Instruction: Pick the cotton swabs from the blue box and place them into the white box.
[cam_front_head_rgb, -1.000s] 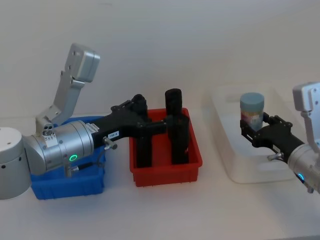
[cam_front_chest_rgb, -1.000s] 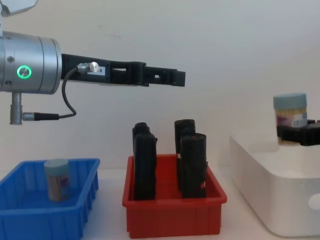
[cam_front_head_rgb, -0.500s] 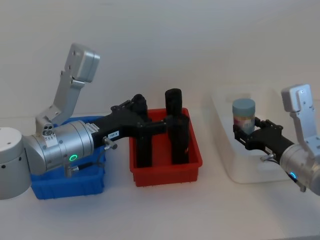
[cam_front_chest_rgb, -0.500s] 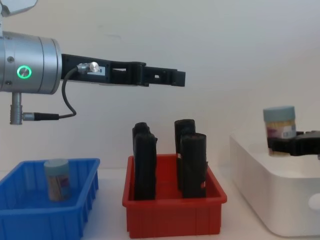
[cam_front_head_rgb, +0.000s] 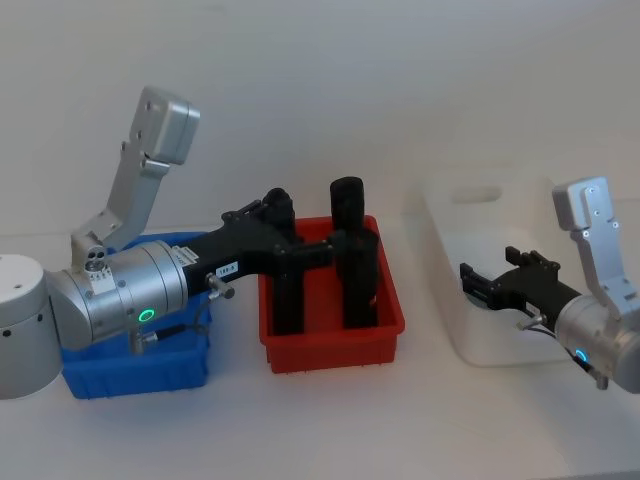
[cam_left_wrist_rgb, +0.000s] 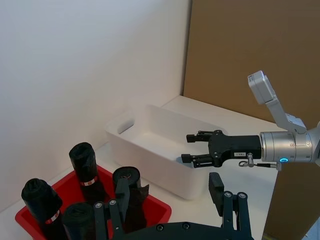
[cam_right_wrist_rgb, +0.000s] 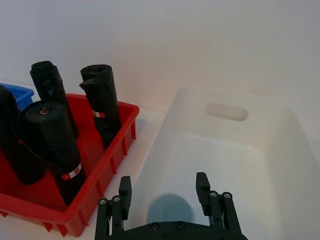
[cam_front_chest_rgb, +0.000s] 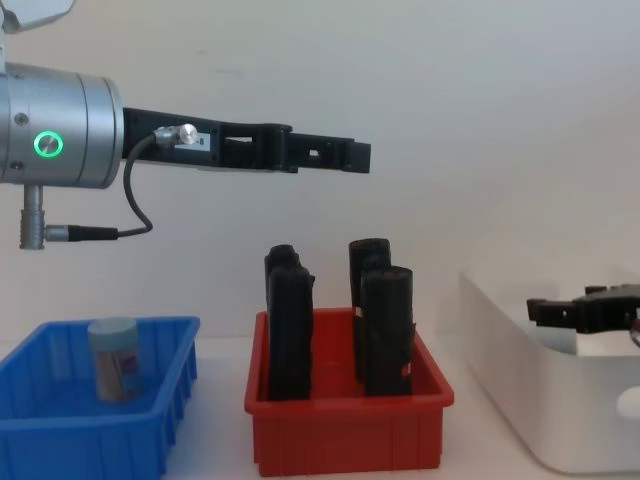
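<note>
White table (cam_front_head_rgb: 400, 420): swab jar (cam_front_chest_rgb: 113, 358) upright in blue box (cam_front_chest_rgb: 150, 425); R gripper (cam_right_wrist_rgb: 163, 181) spread over white box (cam_right_wrist_rgb: 250, 145); L gripper (cam_front_chest_rgb: 360, 156) spread too.

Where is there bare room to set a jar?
The white box is bare toward its handle hole; a jar sits at its near end by the open right pincer. The red bin, under the left pincer, is crowded with black rolls. Bare table lies between bin and box.

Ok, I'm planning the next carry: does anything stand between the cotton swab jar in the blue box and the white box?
Yes. The red bin with its upright black rolls sits between the blue box, holding the cotton swab jar, and the white box. The left pincer hangs above the bin.
</note>
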